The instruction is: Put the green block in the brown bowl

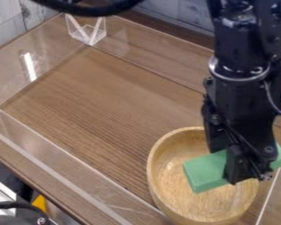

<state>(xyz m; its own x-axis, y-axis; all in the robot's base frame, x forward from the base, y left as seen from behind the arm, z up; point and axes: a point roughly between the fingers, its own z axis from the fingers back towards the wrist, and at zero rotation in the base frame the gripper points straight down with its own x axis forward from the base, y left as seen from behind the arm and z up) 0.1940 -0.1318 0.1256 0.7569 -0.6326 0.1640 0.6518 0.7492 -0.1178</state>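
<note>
The green block hangs tilted just over the inside of the brown bowl, which is a wide wooden bowl at the lower right of the table. My black gripper points almost straight down into the bowl and is shut on the block's right part. One dark finger covers the middle-right part of the block. The block's left end sticks out free toward the bowl's middle. The arm hides the bowl's far right rim.
The wooden tabletop is ringed by low clear plastic walls. A small clear plastic stand sits at the back left. The table's front edge runs along the lower left.
</note>
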